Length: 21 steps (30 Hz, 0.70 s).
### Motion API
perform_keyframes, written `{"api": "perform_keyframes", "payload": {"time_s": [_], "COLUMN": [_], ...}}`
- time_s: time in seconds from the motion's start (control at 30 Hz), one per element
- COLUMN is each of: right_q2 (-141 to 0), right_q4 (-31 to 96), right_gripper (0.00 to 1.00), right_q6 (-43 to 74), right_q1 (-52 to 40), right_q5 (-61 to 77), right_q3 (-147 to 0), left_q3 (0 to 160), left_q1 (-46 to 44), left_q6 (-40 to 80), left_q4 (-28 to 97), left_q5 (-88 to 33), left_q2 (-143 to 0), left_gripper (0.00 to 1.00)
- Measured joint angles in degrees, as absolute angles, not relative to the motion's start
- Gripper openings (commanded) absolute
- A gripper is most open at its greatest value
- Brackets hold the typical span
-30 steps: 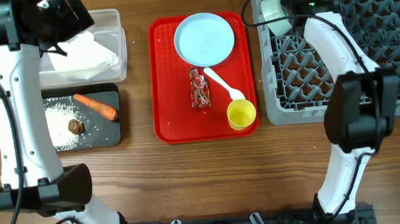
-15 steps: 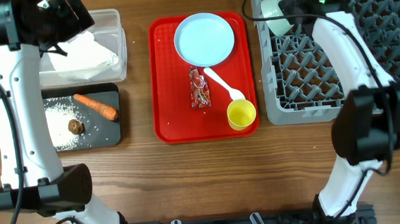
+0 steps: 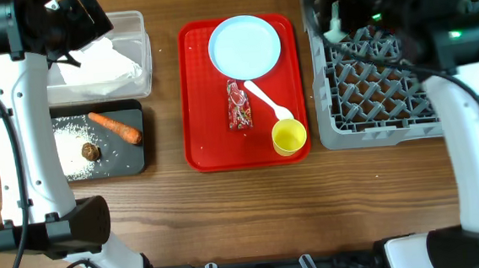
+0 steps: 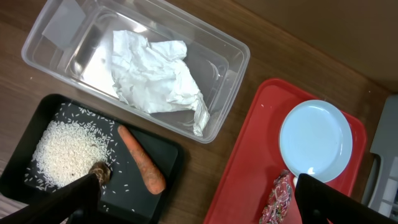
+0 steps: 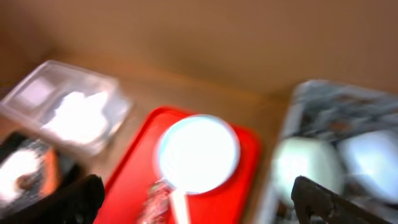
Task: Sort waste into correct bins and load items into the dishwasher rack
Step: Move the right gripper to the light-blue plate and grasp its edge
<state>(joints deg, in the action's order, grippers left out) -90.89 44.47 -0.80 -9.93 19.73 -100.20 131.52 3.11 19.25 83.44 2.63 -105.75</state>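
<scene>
Left gripper: released, fingers spread wide at the lower corners of the wrist view, nothing between them, held above the two bins. Clear rectangular tub: back left of the table, containing a crumpled white napkin bunched toward its right half. Black tray: directly in front of the tub, shallower, carrying a loose patch of white rice grains, a small brown lump at the patch's right edge, and an orange carrot lying diagonally just right of both. Red serving tray: centre of the table, with a round pale-blue plate at the back, a small red printed wrapper in front of it, a white plastic spoon angled just beside the wrapper, and a small yellow cup upright at the front right corner. Grey pegged rack: right of the red tray, holding two pale bowls, blurred in the wrist view. Right gripper: released, empty, above the rack.
</scene>
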Motion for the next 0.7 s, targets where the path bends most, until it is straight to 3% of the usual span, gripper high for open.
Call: {"api": "perform_keyframes", "payload": {"time_s": [0.17,0.27,0.47,0.7], "right_q2": [-96.8,-101.9,-114.2,-126.6], "right_q4": [45.0,44.1,42.7,38.2], "right_gripper": [0.99,0.88,0.83,0.70], "right_q6": [2.9,5.3,15.8,19.9], "right_q1": [-16.6,-18.7,-18.8,-18.7], "right_q5": [19.7,18.5,8.8,4.8], "right_q3": [-100.2,-100.2,-100.2,-99.6], "left_q3": [131.5,131.5,131.5,131.5], "left_q1": [3.1,3.1,3.1,3.1], "left_q6": [19.2,19.2,19.2,19.2], "left_q4": [83.4,83.4,83.4,83.4], "left_q5": [2.6,2.6,2.6,2.6], "left_q2": [-105.8,-105.8,-105.8,-105.8], "left_gripper": [1.00,1.00,1.00,1.00]}}
